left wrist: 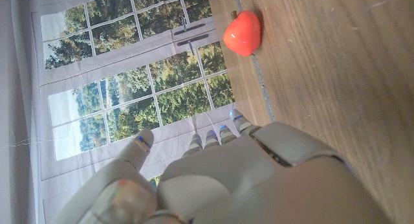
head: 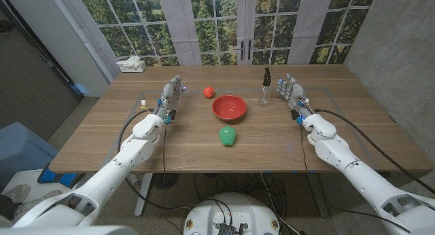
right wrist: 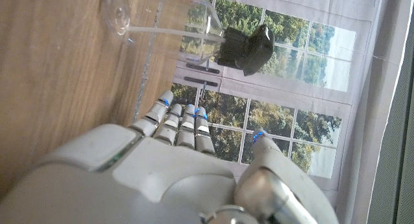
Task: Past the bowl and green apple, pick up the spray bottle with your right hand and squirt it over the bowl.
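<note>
1. No text, label, brand, number or sign can be read in any view.
2. The spray bottle (head: pixel 265 87) is clear with a black top and shows no readable label, in the head view or the right wrist view.
3. The box (head: pixel 131 64) at the counter's 10 o'clock corner is too small to make out any print.

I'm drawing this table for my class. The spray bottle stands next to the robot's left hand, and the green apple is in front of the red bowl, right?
Not quite. The head view shows the spray bottle standing next to the robot's right hand, not its left hand. The rest is right: the green apple sits in front of the red bowl.
</note>
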Tool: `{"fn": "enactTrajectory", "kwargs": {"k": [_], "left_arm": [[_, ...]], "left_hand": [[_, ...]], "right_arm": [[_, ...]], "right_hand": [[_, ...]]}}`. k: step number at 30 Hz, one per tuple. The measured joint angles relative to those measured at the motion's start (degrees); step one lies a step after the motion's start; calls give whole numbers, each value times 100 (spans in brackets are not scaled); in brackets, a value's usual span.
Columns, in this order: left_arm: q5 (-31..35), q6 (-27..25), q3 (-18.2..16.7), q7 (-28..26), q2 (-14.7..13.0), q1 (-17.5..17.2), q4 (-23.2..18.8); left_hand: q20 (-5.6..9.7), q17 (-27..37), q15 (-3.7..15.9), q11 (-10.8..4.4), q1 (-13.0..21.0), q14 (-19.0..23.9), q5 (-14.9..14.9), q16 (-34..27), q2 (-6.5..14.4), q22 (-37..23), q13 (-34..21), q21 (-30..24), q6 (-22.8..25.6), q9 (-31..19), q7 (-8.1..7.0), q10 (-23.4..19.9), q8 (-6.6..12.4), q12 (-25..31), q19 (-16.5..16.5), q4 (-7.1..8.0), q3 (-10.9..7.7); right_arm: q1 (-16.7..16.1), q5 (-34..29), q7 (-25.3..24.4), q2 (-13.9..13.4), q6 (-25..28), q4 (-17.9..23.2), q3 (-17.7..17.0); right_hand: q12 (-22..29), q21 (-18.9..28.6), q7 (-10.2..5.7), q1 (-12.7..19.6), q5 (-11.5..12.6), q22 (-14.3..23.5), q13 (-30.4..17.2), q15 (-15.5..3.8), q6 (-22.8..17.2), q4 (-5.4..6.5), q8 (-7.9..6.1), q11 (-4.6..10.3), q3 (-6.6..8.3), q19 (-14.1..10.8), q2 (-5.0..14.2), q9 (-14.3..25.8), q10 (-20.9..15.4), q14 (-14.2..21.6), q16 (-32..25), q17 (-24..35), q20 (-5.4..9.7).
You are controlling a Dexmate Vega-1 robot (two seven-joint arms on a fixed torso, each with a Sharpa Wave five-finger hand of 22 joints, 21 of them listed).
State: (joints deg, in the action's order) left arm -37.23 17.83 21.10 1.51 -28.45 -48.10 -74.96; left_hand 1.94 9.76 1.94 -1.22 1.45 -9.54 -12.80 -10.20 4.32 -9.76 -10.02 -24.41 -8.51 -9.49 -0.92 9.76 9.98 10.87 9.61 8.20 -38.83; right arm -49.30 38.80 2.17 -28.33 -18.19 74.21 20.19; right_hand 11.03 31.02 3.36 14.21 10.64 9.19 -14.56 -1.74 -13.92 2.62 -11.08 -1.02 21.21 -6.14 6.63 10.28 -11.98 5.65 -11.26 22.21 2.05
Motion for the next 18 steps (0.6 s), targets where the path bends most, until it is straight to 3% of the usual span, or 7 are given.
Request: {"fn": "enactTrajectory", "kwargs": {"k": [18], "left_arm": [[78,58,-17,-186,40,-36,-112]], "left_hand": [[0,-16,0,0,0,0,0,0,0,17,1,0,1,1,0,-1,0,0,0,-40,-41]], "right_arm": [[-190,-162,-322,113,-478,-108,-105]], "right_hand": [[0,-41,21,6,0,3,47,0,-20,-60,0,0,-11,-20,-6,-1,1,-1,-22,-43,21]]}}
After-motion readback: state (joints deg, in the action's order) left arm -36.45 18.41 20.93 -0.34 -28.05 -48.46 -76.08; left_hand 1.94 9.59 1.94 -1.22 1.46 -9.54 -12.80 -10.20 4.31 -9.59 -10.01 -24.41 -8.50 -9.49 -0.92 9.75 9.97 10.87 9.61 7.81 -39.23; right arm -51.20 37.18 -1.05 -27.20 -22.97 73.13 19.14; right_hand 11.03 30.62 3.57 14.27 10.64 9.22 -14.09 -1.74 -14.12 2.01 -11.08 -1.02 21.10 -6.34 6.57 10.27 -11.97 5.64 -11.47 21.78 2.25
